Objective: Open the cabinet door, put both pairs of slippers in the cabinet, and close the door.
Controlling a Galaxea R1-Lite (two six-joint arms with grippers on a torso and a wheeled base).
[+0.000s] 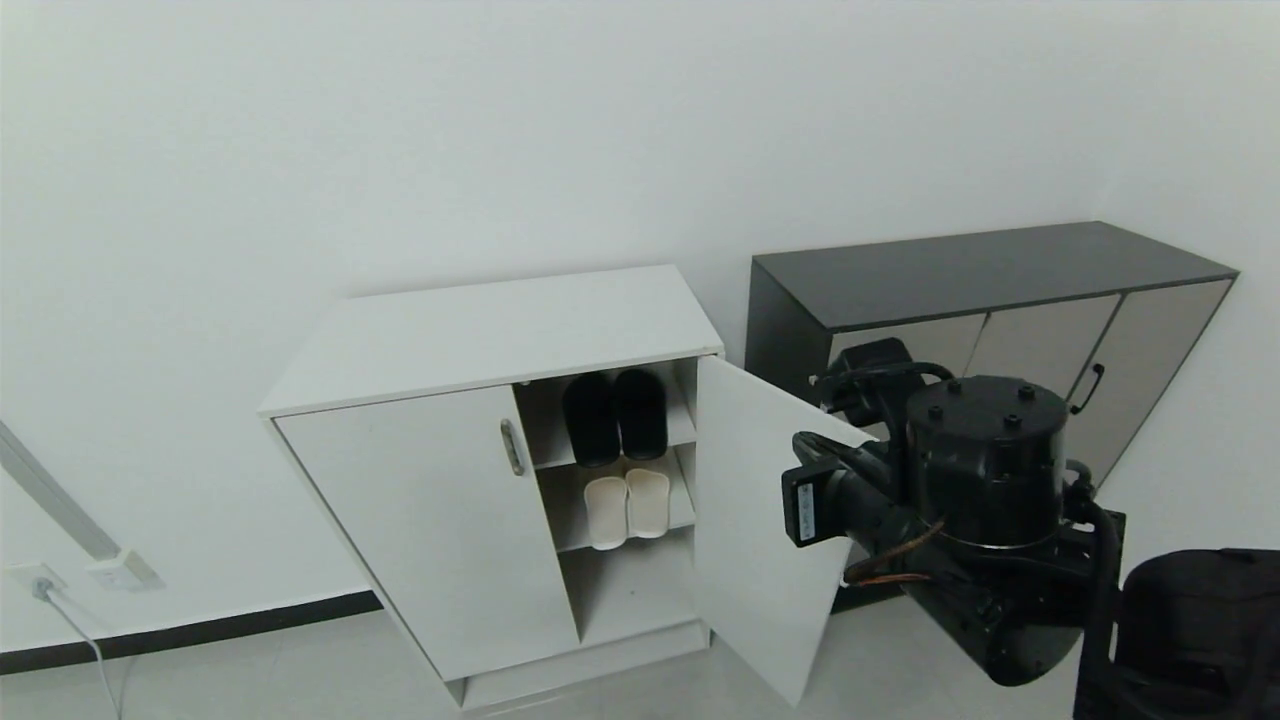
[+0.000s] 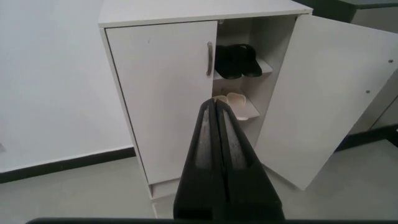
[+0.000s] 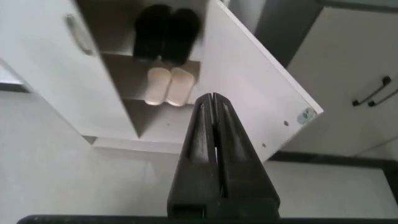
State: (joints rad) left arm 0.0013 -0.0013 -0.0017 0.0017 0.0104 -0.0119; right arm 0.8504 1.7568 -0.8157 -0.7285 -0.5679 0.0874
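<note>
The white cabinet [image 1: 480, 330] stands against the wall with its right door [image 1: 760, 520] swung open and its left door [image 1: 430, 520] closed. Black slippers [image 1: 615, 415] lie on the top shelf, cream slippers [image 1: 627, 508] on the shelf below. The same black slippers [image 2: 236, 60] and cream slippers [image 2: 236, 106] show in the left wrist view, beyond my left gripper [image 2: 216, 107], which is shut and holds nothing. My right gripper [image 3: 212, 99] is shut and holds nothing, close to the open door [image 3: 249, 81], with the black slippers [image 3: 165, 32] and cream slippers [image 3: 168, 86] beyond.
A dark grey cabinet [image 1: 980, 270] with closed doors stands right of the white one, close behind the open door. A wall socket with a cable [image 1: 40, 582] sits low at the left. Bare floor [image 1: 250, 675] lies in front.
</note>
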